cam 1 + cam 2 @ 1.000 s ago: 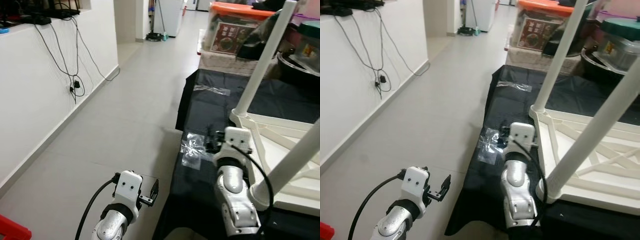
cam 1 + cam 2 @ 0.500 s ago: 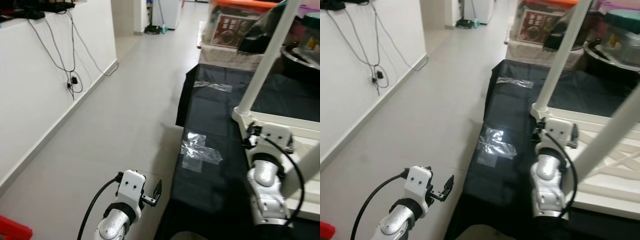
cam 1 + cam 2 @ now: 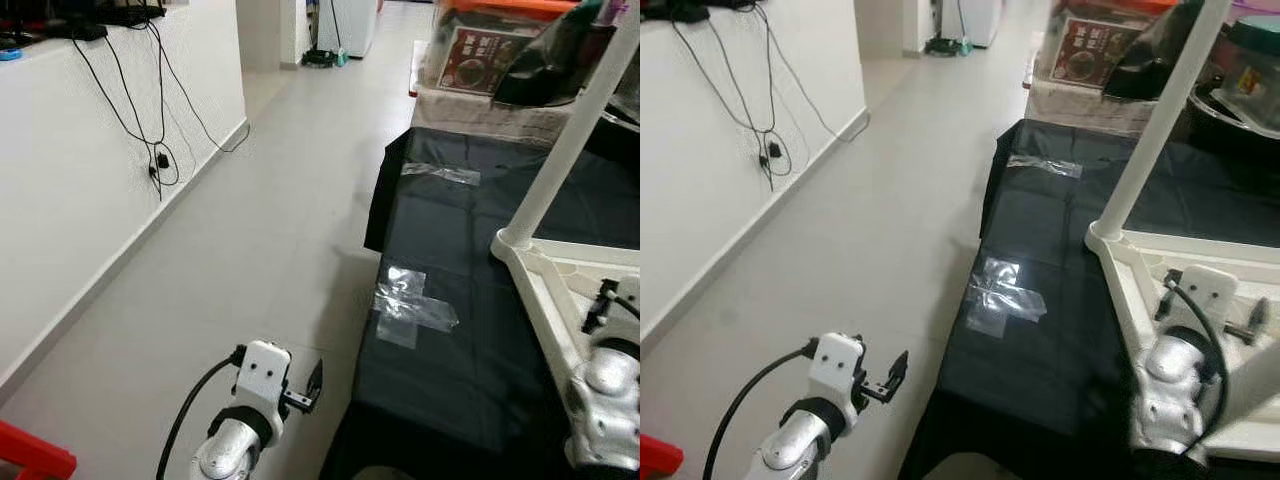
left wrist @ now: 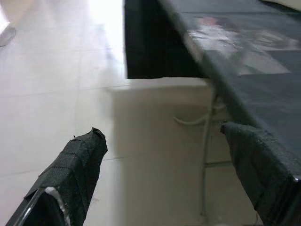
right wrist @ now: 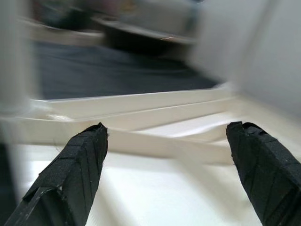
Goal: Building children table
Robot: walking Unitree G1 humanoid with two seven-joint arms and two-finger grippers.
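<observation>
Black cloth (image 3: 440, 380) covers the bench where the upturned white children's table (image 3: 1140, 262) lies, legs up; right gripper (image 5: 164, 155), fingers spread and empty, hovers over its ribbed underside, nearest; left gripper (image 4: 160, 179), also spread, hangs beside the bench over floor.

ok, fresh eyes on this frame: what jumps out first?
The white table lying upside down on the black cloth, one leg sticking straight up. The right gripper hangs open over its ribbed underside. The left gripper is open over the floor, beside the cloth's edge, and clear tape patches shine on the cloth.
</observation>
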